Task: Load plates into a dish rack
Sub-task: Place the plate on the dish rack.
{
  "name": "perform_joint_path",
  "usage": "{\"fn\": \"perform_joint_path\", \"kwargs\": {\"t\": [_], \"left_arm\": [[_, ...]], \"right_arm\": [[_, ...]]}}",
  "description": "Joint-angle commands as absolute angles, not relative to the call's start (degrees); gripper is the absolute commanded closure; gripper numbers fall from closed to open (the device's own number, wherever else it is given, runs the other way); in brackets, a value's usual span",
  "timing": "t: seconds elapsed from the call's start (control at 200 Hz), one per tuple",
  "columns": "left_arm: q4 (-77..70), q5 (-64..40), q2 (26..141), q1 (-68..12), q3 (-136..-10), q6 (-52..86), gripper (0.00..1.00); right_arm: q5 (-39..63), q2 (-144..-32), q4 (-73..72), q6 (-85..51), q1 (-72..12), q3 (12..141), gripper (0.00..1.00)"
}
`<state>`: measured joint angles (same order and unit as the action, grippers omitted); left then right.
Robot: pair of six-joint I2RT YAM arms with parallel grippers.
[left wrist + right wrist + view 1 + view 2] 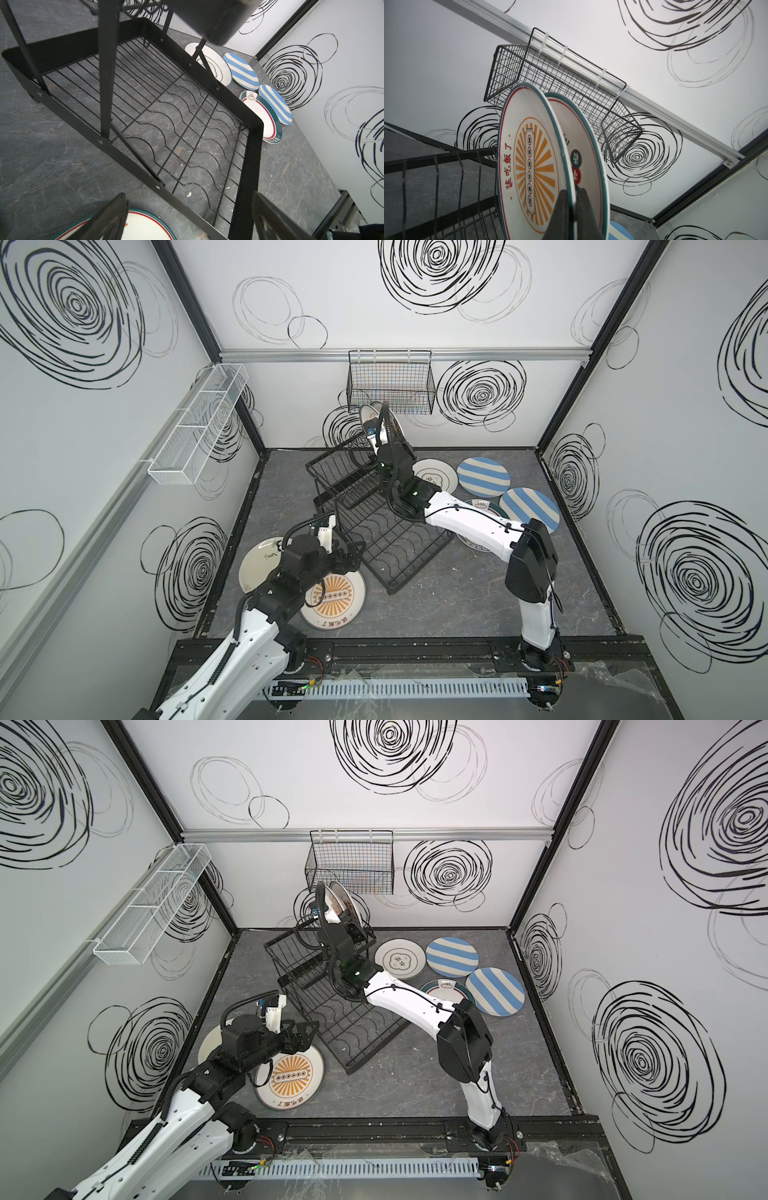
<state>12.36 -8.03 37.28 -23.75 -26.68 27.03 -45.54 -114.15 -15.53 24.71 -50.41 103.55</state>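
Grey tabletop (457, 601), rack (399, 547) diagonal, sunburst plate (533, 162) upright in right pincer (572, 193)

Left arm (249, 626) is held low, elbow bent; left tool (352, 552) is set level, jaws parted wide, nothing gripped. Right arm (469, 518) is stretched far forward, wrist turned upward; right tool (572, 191) is clamped on the rim of the sunburst plate (533, 158).
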Motion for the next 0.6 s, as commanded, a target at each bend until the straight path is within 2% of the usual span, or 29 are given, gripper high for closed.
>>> {"fn": "perform_joint_path", "kwargs": {"t": [0.0,0.205,0.325,0.54,0.595], "left_arm": [[11.49,-7.26,36.91,-24.24,-26.39,27.03,0.04],[11.61,-6.94,36.59,-24.41,-26.46,27.11,0.04],[11.60,-6.86,36.65,-24.43,-26.46,27.00,0.04],[11.51,-6.88,36.74,-24.52,-26.54,27.05,0.04],[11.43,-6.94,36.76,-24.52,-26.56,26.99,0.04]], "right_arm": [[-46.41,-114.48,-13.57,24.29,-49.92,106.05,1.00],[-46.34,-114.45,-11.75,24.03,-49.86,106.92,0.88],[-45.94,-113.79,-9.79,23.47,-50.01,108.10,0.74],[-45.04,-110.53,-5.32,20.75,-50.41,108.83,0.40],[-44.56,-109.44,-4.05,19.66,-50.55,108.90,0.33]]}}
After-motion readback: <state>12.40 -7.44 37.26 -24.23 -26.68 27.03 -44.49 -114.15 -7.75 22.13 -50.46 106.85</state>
